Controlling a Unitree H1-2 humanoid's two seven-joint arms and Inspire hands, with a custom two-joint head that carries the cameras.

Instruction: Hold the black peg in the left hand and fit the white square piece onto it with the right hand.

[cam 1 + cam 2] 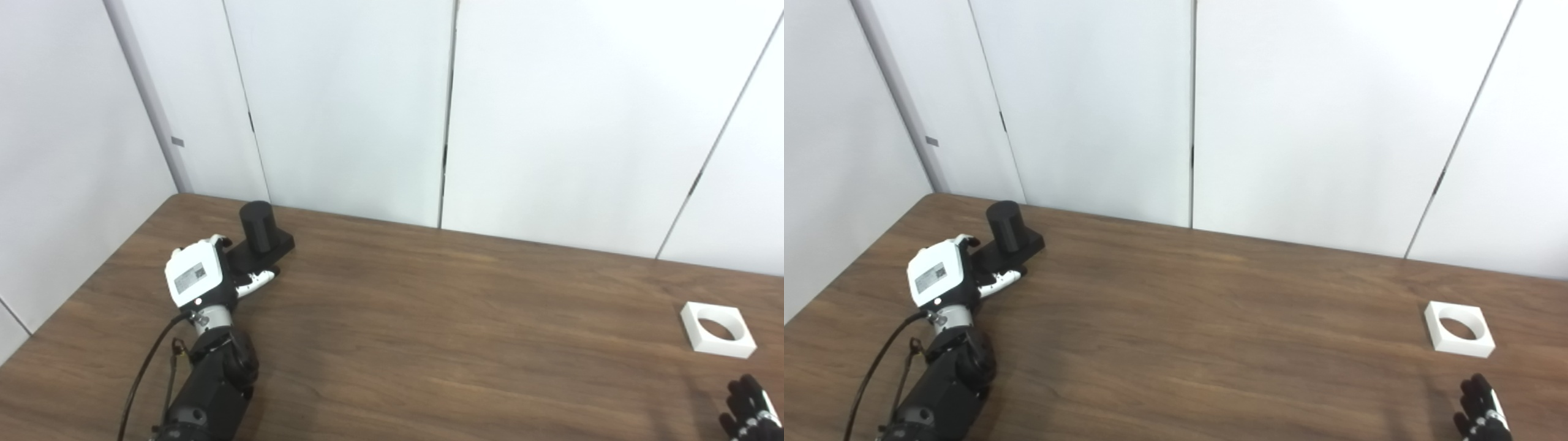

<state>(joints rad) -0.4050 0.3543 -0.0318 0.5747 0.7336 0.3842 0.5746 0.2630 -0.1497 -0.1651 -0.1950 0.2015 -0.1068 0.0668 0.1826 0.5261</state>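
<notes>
My left hand [199, 275] is at the black peg [260, 236], which stands upright on its flat base just ahead of my palm. My fingers reach along the base's near side, touching it, but my palm hides whether they have closed, so I cannot tell if I hold it. The white square piece [716, 329] lies flat on the bench [429, 331], hole facing up, just ahead of my right hand [1479, 410] and far across from my left. My right hand is the nearer one; its fingers look spread and empty at the frame's bottom corner. I judge the next move turns on reaching forward to it. The right eye view shows more of that hand; the left clips it.
</notes>
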